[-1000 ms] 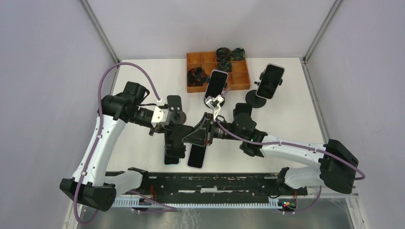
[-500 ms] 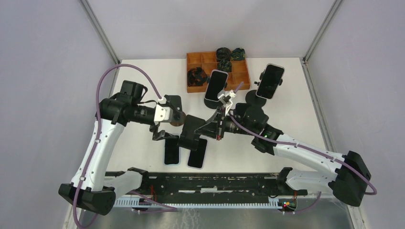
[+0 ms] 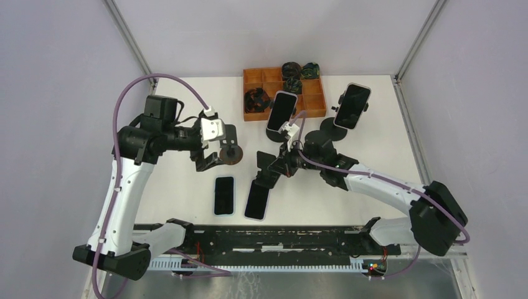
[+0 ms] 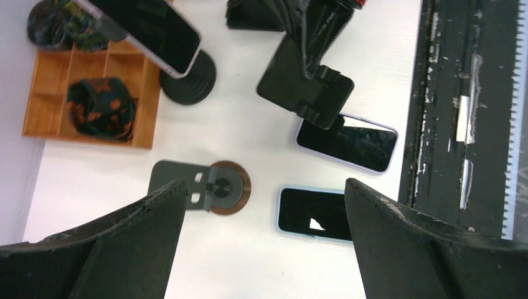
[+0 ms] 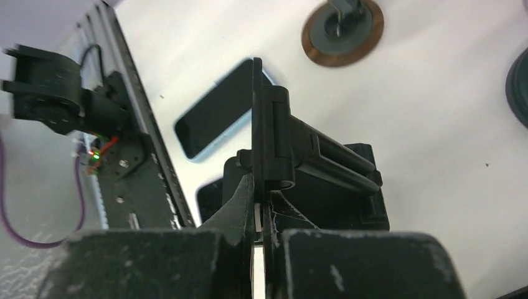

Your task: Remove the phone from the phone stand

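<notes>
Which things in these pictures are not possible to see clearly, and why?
Right wrist: second flat phone, mostly hidden behind the held black stand.
Left wrist: propped phone, cut off by the top edge.
Top external: dark bundles in the wooden tray, too small to identify.

— Phones?
— Left flat phone (image 3: 224, 195) and right flat phone (image 3: 257, 202) lie side by side up front. Propped phone (image 3: 282, 111) by the tray (image 3: 254, 78); second propped phone (image 3: 352, 106) further right.
— Right gripper (image 3: 278, 166)?
— Clamped on a black stand (image 3: 264, 172).
</notes>
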Controlling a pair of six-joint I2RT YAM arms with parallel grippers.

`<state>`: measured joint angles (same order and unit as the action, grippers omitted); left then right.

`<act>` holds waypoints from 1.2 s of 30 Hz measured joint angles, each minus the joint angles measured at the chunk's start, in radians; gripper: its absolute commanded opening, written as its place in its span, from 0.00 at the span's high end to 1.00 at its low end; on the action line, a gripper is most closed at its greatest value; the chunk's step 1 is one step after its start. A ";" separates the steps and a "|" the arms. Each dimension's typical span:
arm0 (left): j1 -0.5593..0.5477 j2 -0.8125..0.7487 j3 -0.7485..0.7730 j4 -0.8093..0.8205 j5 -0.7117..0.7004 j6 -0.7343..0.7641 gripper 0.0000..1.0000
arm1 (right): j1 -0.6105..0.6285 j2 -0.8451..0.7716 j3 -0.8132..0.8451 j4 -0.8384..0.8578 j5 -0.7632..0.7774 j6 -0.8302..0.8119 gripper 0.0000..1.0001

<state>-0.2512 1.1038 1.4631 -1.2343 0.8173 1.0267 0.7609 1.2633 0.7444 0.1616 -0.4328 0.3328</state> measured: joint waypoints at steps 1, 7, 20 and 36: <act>0.000 -0.001 0.013 0.006 -0.019 -0.031 0.00 | -0.002 0.027 0.000 -0.003 0.000 -0.015 1.00; 0.000 -0.045 0.029 -0.026 -0.060 -0.068 0.00 | -0.004 0.161 0.016 -0.006 0.001 -0.098 1.00; 0.000 -0.117 -0.134 0.083 -0.173 -0.197 0.00 | -0.028 0.361 0.193 0.035 -0.018 -0.237 1.00; 0.000 -0.148 -0.184 0.146 -0.132 -0.211 0.00 | -0.083 0.504 0.338 -0.050 -0.121 -0.406 0.57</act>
<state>-0.2512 0.9558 1.2789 -1.0885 0.6853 0.8154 0.6777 1.7672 1.0821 0.1116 -0.5537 -0.0734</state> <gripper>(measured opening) 0.997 0.288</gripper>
